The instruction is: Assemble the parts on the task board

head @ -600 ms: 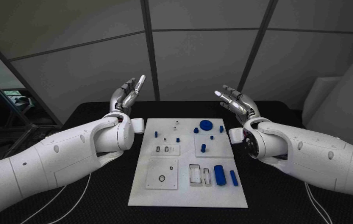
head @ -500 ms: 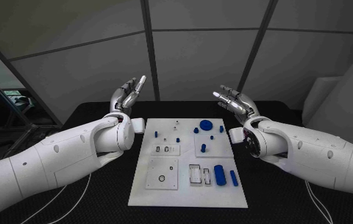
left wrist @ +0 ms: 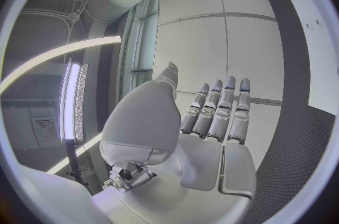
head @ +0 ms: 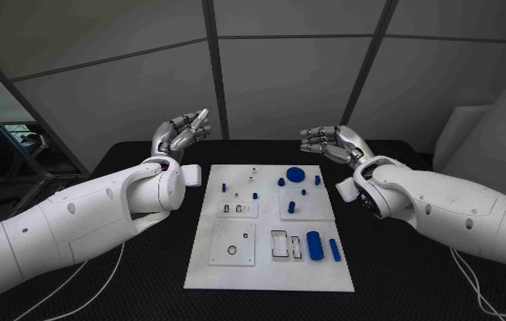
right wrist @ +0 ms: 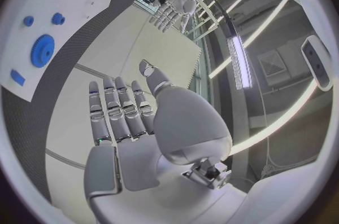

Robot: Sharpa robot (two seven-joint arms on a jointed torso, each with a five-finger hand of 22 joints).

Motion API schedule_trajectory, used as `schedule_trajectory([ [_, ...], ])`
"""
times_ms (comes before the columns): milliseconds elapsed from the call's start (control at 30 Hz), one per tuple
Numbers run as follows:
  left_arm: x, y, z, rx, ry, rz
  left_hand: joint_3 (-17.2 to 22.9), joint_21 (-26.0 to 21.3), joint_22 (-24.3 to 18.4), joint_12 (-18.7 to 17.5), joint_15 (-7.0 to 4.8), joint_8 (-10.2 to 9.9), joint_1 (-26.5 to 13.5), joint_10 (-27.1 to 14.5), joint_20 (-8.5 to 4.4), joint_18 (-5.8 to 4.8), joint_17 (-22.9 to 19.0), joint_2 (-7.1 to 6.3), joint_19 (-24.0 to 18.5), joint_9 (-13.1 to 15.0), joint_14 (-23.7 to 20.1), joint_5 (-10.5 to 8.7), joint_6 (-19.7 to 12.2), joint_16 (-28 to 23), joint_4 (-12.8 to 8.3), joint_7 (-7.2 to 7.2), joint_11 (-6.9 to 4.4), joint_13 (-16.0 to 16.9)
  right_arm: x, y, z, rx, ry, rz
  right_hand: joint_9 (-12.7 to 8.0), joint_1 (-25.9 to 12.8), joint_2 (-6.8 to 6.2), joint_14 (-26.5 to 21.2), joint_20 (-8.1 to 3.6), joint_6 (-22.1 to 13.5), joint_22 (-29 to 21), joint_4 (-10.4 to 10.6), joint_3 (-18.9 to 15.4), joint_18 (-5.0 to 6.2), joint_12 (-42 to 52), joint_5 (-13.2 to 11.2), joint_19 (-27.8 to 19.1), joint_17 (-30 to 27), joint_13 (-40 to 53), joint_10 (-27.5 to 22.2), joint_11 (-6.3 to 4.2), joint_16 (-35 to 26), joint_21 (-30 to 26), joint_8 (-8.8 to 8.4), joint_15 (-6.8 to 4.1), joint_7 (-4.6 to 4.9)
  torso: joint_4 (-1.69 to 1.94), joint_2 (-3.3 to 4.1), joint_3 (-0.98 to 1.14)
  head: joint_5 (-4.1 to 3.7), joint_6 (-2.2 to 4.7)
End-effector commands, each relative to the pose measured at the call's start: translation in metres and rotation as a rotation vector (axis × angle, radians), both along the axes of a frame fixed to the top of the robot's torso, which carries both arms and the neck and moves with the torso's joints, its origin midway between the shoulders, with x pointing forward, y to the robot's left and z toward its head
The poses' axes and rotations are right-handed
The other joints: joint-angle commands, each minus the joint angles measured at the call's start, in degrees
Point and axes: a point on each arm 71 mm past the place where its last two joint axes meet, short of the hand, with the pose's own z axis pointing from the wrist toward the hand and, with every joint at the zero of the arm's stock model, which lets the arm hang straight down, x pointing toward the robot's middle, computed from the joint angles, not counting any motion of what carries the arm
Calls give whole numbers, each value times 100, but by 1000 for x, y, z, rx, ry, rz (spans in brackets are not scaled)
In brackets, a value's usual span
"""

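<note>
The white task board [head: 269,273] lies flat in the middle of the black table. Blue parts stand on it: a round disc [head: 296,173], small pegs [head: 292,206] and two cylinders [head: 314,246] near its right side. My left hand [head: 181,132] is raised above the table beyond the board's far left corner, fingers apart, holding nothing. Beyond the far right corner my right hand [head: 327,144] hovers, also empty, with its fingers bent toward the left. The left hand [left wrist: 212,117] and the right hand [right wrist: 127,111] both show extended fingers in their wrist views.
Pale recessed slots [head: 279,246] and square inset plates [head: 233,246] mark the board's near half. Black table [head: 411,277] surrounds the board on all sides. Grey wall panels [head: 284,87] rise behind the table. The board's edge with the disc [right wrist: 42,50] appears in the right wrist view.
Both hands have bent their fingers forward; the right hand's fingers now point left. The parts on the board have not moved.
</note>
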Motion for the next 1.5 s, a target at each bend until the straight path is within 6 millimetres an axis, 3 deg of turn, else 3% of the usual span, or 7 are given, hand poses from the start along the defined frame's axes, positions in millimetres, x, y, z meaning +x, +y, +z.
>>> schedule_trajectory([
  [33, -2, -3, 4, 8, -20, -99, -39, 287, 102, 126, -161, 158, 173, 563, -42, 206, 75, 54, 609, 59, 598, -7, 805, 152, -178, 363, -139, 8, 3, 12, 6, -248, -89, 124, -8, 190, -246, 1680, -262, 1191, 225, -198, 692, 207, -17, -95, 1191, 65, 13, 1292, -265, 251, 671, 54, -406, 127, -19, 25, -12, -2, -5],
  [233, -13, -4, 10, 42, -18, -183, -144, 747, 254, 199, -493, 224, 403, 1457, -359, 219, 375, 183, 1540, 28, 1755, -7, 1406, 403, -469, 178, -402, 25, 16, 25, 22, -502, -142, 184, -3, 80, -530, 2789, -667, 1516, 567, -174, 920, 208, -137, -82, 1952, 273, 20, 1794, -461, 532, 1410, -23, -762, -18, -27, 161, -29, -44, 56],
  [400, -22, -10, 14, 38, -4, -246, -213, 899, 308, 67, -576, 139, 425, 1636, -462, 214, 537, 234, 1792, -17, 2045, -11, 1514, 416, -536, 149, -450, -3, 18, 35, 33, -703, -191, 167, -6, 11, -651, 3812, -983, 1623, 964, -131, 856, 207, -243, -107, 2558, 608, 19, 1897, -562, 1111, 2169, -91, -954, -92, -9, 307, -32, -107, 115],
  [500, -28, -14, 16, 32, 1, -275, -262, 973, 337, -29, -561, 76, 403, 1623, -476, 207, 567, 243, 1893, -31, 1987, -10, 1507, 315, -550, 157, -436, -23, 15, 42, 37, -805, -217, 150, -12, -80, -706, 3864, -1112, 1712, 1253, -97, 941, 188, -284, -304, 2708, 1114, 14, 1988, -612, 1999, 2674, -176, -1049, -175, 6, 411, -31, -115, 162],
  [733, -38, -20, 20, 21, 6, -314, -339, 1147, 416, -163, -567, -11, 387, 1610, -505, 205, 647, 254, 2070, -33, 2020, -10, 1508, 233, -591, 162, -428, -36, 7, 57, 41, -982, -259, 136, -10, -366, -988, 3855, -1120, 1773, 1549, 81, 1257, 199, -275, -376, 2788, 2357, 20, 1935, -685, 3655, 3209, -303, -1042, -251, 26, 634, -42, -145, 233],
  [1000, -46, -24, 25, 12, 4, -338, -369, 1209, 447, -210, -570, -44, 379, 1601, -517, 202, 682, 258, 2106, -34, 2038, -9, 1504, 213, -606, 164, -425, -39, 4, 63, 43, -1026, -286, 131, -11, -389, -1213, 3826, -1105, 1693, 1685, 252, 1456, 204, -251, -376, 2835, 3803, 28, 1629, -642, 4975, 3475, -309, -1010, -271, 31, 814, -54, -149, 281],
  [1500, -53, -29, 29, 3, -4, -360, -399, 1245, 466, -243, -566, -68, 349, 1595, -520, 197, 706, 262, 2113, -34, 2041, -10, 1501, 193, -602, 172, -418, -40, 7, 75, 41, -1039, -283, 138, -17, -320, -1327, 3753, -1083, 1591, 1780, 454, 1604, 199, -259, -360, 2821, 4526, 23, 1488, -629, 5652, 3664, -322, -1000, -321, 79, 923, -85, -190, 304],
])
